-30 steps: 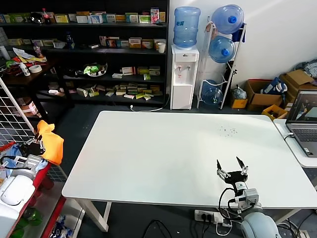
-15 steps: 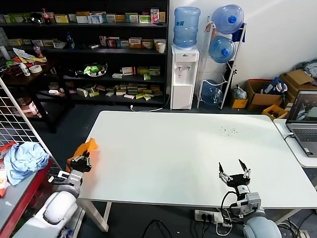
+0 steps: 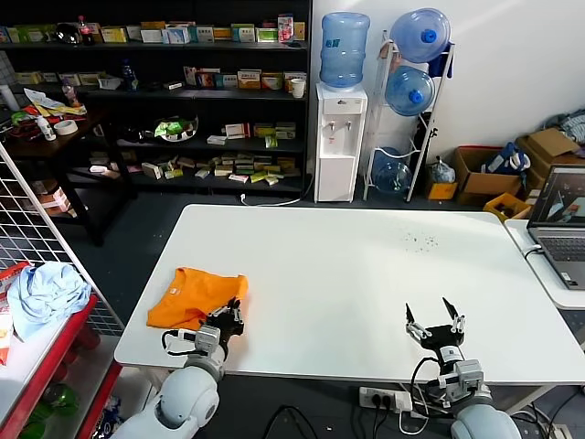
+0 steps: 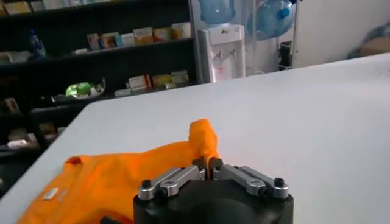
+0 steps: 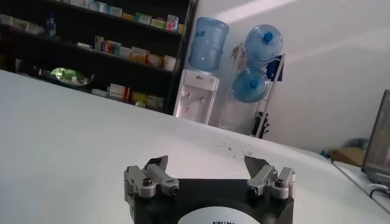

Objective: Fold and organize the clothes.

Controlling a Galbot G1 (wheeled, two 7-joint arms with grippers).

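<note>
Orange T-shirt [image 3: 194, 297] soft matt cloth, creased; table [image 3: 347, 265] smooth white, faint sheen; left hand [image 4: 210, 165] matt black

An orange T-shirt [image 3: 195, 296] lies crumpled at the counter's [image 3: 347, 274] near left, the left end effector [image 3: 230, 317] pinching its edge; the right end effector [image 3: 435, 323] hovers spread, near right.

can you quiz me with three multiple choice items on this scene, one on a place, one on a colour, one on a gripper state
1. Where does the T-shirt lie?
A. on the white table, near its left front corner
B. on the laptop
C. on the floor

2. What colour is it?
A. light blue
B. orange
C. white

3. How is the left gripper?
A. wide open above the table
B. shut on the shirt's edge
C. out of sight

Key: 1 A, the head view shows it there. 2 B, bright orange in both views. 3 B, the left wrist view shows fingers pinching cloth; the right gripper stands open, idle.
</note>
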